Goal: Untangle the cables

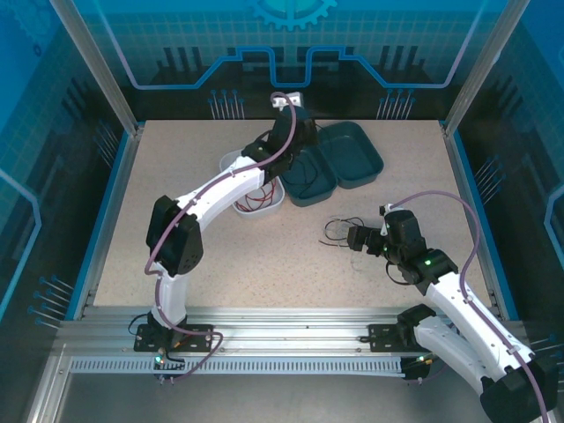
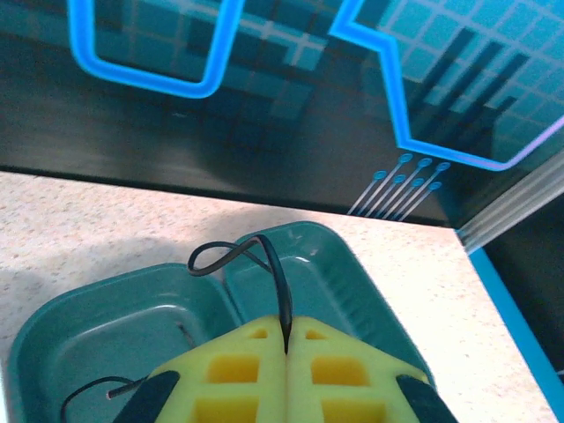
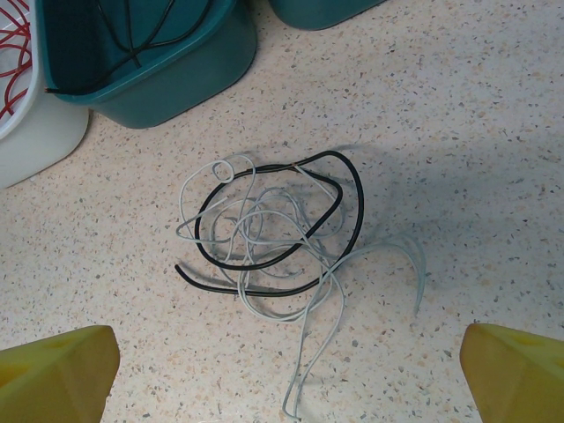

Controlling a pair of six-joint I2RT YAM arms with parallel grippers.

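Observation:
My left gripper (image 2: 286,339) is shut on a black cable (image 2: 280,291), which loops up from between the yellow fingers above a teal tray (image 2: 352,273). In the top view that gripper (image 1: 295,145) hangs over the teal trays at the back. On the table lies a tangle of another black cable (image 3: 357,198) and a whitish-grey cable (image 3: 322,326). My right gripper (image 3: 286,374) stands open just above it, with nothing between its fingertips (image 3: 53,374). The top view shows this gripper (image 1: 354,238) beside the tangle (image 1: 337,231). A red cable (image 3: 13,44) lies coiled in a white bowl (image 3: 35,132).
Two teal trays (image 1: 361,163) sit side by side at the back centre, the nearer one (image 3: 176,79) holding a black wire. The white bowl (image 1: 275,203) stands left of them, under the left arm. Bare speckled table lies around the tangle and at the front left.

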